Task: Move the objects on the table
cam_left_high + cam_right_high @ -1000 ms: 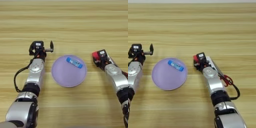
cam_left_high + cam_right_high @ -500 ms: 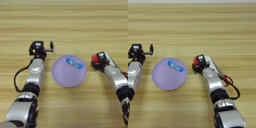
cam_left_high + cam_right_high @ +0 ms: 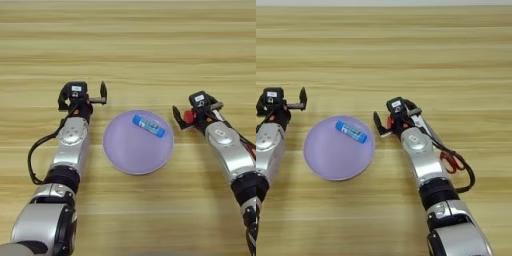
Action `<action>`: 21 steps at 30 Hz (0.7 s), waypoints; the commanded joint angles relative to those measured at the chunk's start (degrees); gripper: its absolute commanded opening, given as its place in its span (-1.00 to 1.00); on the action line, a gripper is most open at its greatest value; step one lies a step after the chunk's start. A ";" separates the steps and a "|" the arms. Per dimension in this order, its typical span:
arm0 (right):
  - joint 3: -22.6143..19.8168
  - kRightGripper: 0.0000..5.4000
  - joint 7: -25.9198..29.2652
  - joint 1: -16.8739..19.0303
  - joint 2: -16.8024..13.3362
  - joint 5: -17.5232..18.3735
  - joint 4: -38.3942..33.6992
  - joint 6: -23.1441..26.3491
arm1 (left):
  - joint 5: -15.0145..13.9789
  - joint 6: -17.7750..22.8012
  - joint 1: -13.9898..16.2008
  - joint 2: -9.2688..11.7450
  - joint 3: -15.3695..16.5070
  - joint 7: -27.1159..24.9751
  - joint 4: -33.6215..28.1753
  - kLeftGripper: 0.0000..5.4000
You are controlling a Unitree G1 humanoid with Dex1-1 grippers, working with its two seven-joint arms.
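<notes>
The lavender plate [image 3: 135, 150] lies on the table [image 3: 130, 45] between my two arms. The blue tube with a pale label [image 3: 148, 125] lies slanted in the plate's upper right part. My right gripper [image 3: 196, 111] is just right of the plate's rim, open. The red cube [image 3: 188, 116] sits low between its spread fingers, close to the left fingertip [image 3: 176, 117] and outside the plate. My left gripper [image 3: 82, 97] stands open and empty just off the plate's upper left edge.
A black cable loops along my right forearm. A black cable [image 3: 34, 152] hangs beside my left forearm. Bare plank-grain wood stretches across the far half of the table.
My right gripper carried the red cube left toward the plate's rim, then spread its fingers. The left arm, plate and tube have not moved.
</notes>
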 commanded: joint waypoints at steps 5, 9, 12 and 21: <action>6.71 0.99 3.67 0.24 0.00 -5.25 3.08 -3.43 | 0.58 1.16 -0.47 -0.17 -0.24 0.33 -0.69 1.00; 9.07 0.99 3.86 -0.82 0.08 -7.73 6.50 -4.35 | 0.63 1.27 -0.40 -0.27 -0.31 0.45 -0.94 1.00; 10.00 0.99 3.58 -1.46 0.29 -8.76 8.14 -5.18 | 0.65 1.39 -0.32 -0.31 -0.35 0.50 -1.16 1.00; 10.29 0.99 2.70 -2.82 0.94 -9.46 11.14 -7.19 | 0.60 1.52 -0.21 -0.19 -0.31 0.35 -1.30 1.00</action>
